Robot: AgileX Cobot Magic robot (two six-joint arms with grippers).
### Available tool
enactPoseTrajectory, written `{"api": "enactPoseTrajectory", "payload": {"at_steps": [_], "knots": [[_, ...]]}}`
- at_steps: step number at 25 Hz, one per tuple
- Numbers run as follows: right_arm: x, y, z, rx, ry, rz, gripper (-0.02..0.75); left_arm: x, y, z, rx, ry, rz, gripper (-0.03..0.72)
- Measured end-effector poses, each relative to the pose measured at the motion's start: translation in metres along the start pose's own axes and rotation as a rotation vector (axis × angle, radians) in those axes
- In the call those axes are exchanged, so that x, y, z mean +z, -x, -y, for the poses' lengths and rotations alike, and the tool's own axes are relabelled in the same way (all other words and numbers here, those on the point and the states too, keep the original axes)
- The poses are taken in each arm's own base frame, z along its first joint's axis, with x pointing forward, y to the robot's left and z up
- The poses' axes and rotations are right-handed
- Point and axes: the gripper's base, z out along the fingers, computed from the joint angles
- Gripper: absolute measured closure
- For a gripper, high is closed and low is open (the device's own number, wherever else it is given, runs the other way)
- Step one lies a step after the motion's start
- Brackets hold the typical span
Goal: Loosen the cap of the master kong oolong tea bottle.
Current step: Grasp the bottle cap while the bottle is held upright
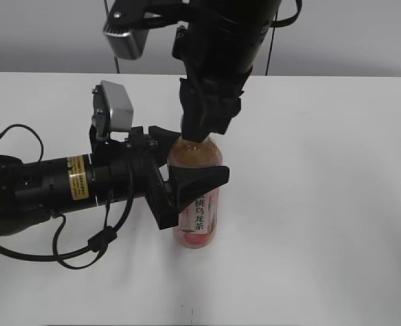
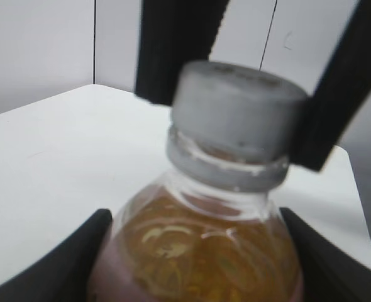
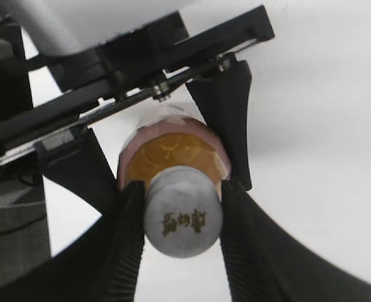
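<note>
The master kong oolong tea bottle [image 1: 199,217] stands upright on the white table, amber tea inside, pink-and-white label with dark characters. My left gripper [image 1: 187,173] is shut on the bottle's upper body from the left; its black jaws flank the amber shoulder [image 2: 198,251] in the left wrist view. My right gripper [image 1: 199,132] comes down from above and is shut on the cap, which it hides in the exterior view. The white cap [image 3: 183,217] shows between the right jaws with a dark mark on top. It also shows in the left wrist view [image 2: 236,116], pinched between the two black fingers.
The white table [image 1: 323,204] spreads around the bottle. The left arm's black body and cables [image 1: 44,190] lie along the table's left side. A grey wall stands behind.
</note>
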Motion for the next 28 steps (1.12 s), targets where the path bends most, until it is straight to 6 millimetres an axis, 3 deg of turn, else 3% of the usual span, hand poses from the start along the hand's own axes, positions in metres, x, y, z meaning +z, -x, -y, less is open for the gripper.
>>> {"api": "enactPoseTrajectory", "payload": {"at_steps": [24, 28], "knots": [[0.0009, 0.0008, -0.0001, -1.249, 0.004, 0.009, 0.458, 0.0, 0.0, 0.0001, 0.002, -0.001, 0.0, 0.225], [0.001, 0.0011, -0.0003, -1.356, 0.004, 0.014, 0.458, 0.0, -0.0001, 0.0, 0.002, 0.0, -0.001, 0.225]]}}
